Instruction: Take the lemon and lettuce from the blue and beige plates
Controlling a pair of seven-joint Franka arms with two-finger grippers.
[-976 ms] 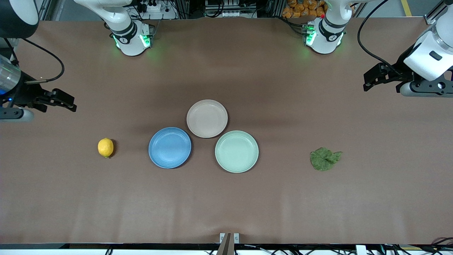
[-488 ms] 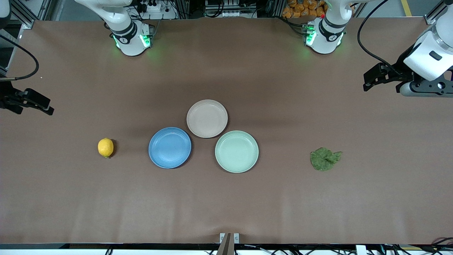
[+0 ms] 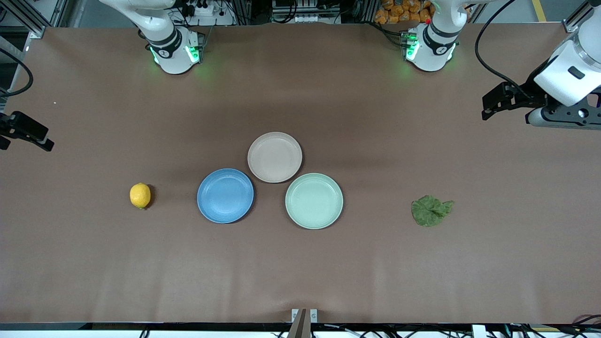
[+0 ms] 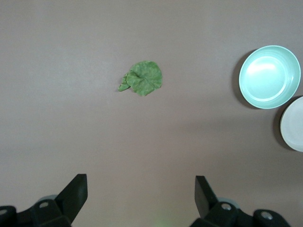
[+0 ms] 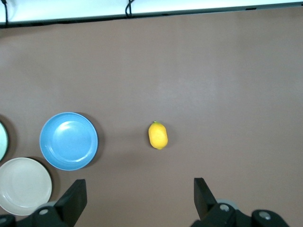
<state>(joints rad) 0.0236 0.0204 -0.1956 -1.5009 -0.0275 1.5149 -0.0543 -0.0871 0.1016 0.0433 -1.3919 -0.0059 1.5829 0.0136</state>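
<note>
The lemon (image 3: 140,195) lies on the bare table toward the right arm's end, beside the empty blue plate (image 3: 225,195); it also shows in the right wrist view (image 5: 157,135). The lettuce (image 3: 430,211) lies on the table toward the left arm's end, and in the left wrist view (image 4: 142,78). The beige plate (image 3: 274,157) is empty. My right gripper (image 3: 33,137) is open and empty, high over the table's edge at the right arm's end. My left gripper (image 3: 493,104) is open and empty, high over the left arm's end.
An empty mint-green plate (image 3: 314,200) sits beside the blue and beige plates, between them and the lettuce. Both arm bases (image 3: 174,51) stand along the table's edge farthest from the front camera. The table's edge (image 5: 142,15) shows in the right wrist view.
My right gripper has drawn back away from the plates toward the table's end, now mostly out of the front view. My left gripper has barely moved. Lemon, lettuce and plates are still.
</note>
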